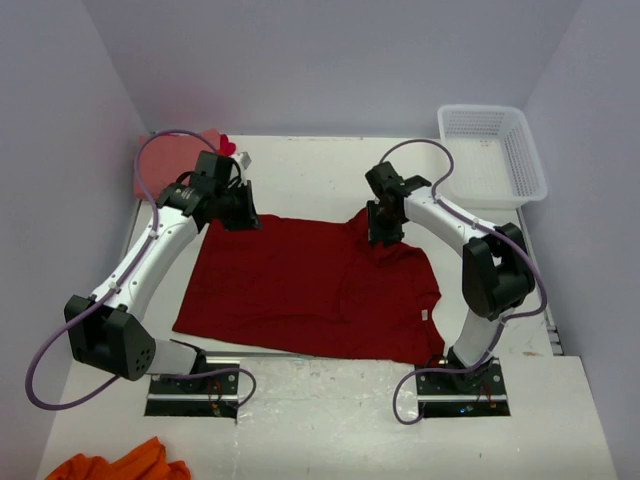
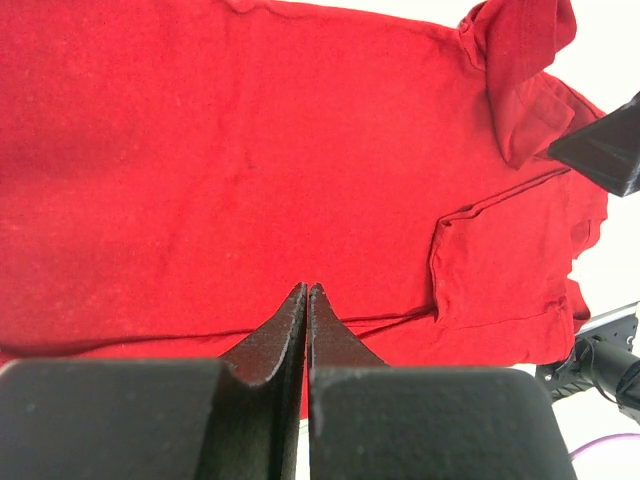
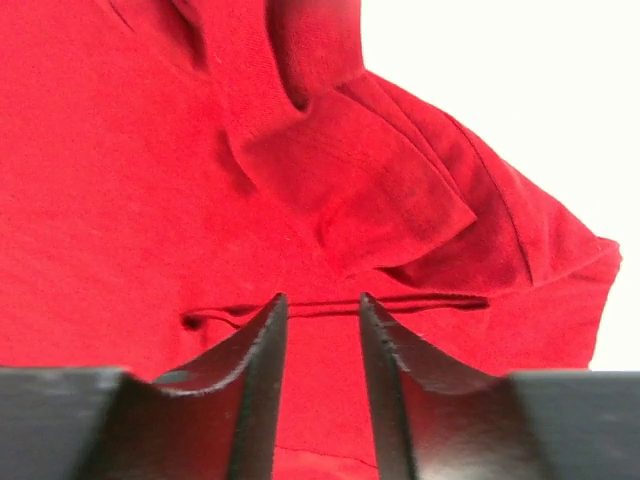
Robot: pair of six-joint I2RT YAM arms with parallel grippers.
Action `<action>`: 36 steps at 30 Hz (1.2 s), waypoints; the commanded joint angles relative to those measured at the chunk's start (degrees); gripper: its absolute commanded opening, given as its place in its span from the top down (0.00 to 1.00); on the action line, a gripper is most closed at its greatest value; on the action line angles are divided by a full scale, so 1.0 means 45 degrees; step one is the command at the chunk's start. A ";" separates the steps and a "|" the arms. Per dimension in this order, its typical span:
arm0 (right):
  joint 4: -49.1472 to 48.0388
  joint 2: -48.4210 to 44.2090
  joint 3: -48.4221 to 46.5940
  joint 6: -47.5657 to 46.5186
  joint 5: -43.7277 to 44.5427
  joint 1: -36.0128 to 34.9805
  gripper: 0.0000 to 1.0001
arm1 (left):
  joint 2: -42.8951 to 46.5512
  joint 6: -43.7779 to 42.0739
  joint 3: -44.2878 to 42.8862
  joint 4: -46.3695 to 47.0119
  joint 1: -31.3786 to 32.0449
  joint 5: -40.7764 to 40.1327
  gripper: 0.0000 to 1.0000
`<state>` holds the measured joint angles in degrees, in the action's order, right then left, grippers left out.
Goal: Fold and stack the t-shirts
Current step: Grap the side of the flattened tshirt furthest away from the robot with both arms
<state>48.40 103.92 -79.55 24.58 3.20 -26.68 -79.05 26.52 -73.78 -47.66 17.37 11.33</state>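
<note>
A big dark red cloth t-shirt point(image 1: 300, 290) is spread flat across the middle of the white table point(image 1: 300, 160), with its far right sleeve bunched. A salmon-pink cloth shirt point(image 1: 168, 162) is heaped at the far left corner. The left claw point(image 2: 307, 292) is clenched shut above the red shirt's far left edge. The right claw point(image 3: 318, 300) is held released just over the bunched sleeve.
</note>
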 commanded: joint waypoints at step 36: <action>-0.0444 0.0909 0.0861 0.2741 0.0246 0.1827 0.44 | 0.0905 -0.0562 -0.0265 -0.0092 -0.0538 0.1114 1.00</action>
<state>46.22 106.74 -75.50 35.64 3.53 -18.52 -76.27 25.82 -73.23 -47.90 15.70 14.04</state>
